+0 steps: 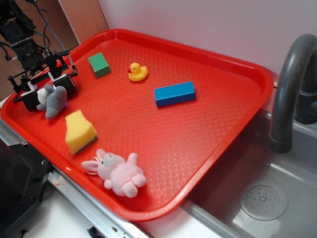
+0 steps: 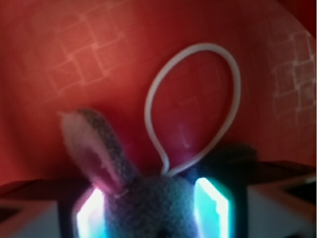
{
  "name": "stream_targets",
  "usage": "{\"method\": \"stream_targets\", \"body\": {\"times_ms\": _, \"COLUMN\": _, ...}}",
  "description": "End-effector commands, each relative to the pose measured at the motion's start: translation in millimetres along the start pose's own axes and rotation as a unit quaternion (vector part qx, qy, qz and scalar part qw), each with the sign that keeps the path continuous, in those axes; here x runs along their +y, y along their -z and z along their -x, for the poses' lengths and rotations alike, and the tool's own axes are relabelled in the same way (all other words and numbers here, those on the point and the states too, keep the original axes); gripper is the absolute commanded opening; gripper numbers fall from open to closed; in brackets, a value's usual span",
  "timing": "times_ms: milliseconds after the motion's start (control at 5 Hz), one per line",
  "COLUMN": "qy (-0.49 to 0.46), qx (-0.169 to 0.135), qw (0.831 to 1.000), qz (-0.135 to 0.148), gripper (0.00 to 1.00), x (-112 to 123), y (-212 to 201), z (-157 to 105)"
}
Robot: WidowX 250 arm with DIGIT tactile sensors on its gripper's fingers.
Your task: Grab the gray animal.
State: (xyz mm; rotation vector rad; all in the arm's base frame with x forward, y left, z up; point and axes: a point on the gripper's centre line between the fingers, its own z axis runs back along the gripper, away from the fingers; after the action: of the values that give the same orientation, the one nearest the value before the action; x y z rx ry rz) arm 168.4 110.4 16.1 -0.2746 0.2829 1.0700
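Observation:
The gray animal [image 1: 53,99] lies at the left edge of the red tray [image 1: 208,124], its lighter head up between my fingers. My gripper [image 1: 48,91] is down on the tray around its head. In the wrist view the fuzzy gray head [image 2: 158,208] fills the space between the two lit pads [image 2: 91,213], which press on both sides. One ear [image 2: 94,148] with a pinkish inside sticks up, and a white string loop [image 2: 233,99] rises from the head. The gripper is shut on the gray animal.
A yellow sponge [image 1: 79,131] lies just in front of the gray animal. A pink-and-white plush bunny [image 1: 119,173] lies near the tray's front edge. A green block [image 1: 99,64], a yellow duck [image 1: 137,72] and a blue block [image 1: 174,93] lie farther back. A sink [image 1: 262,198] with a gray faucet [image 1: 287,89] stands to the right.

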Motion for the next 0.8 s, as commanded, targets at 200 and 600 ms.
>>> {"method": "stream_targets", "body": {"times_ms": 200, "qy": 0.353, "qx": -0.191, "qw": 0.898, "qz": -0.182, "gripper": 0.00, "x": -75.9, "y": -109.6, "z": 50.1}}
{"method": "stream_targets", "body": {"times_ms": 600, "qy": 0.572, "qx": -0.157, "qw": 0.790, "qz": -0.157, "gripper": 0.00, "x": -106.8, "y": -133.0, "z": 104.1}}
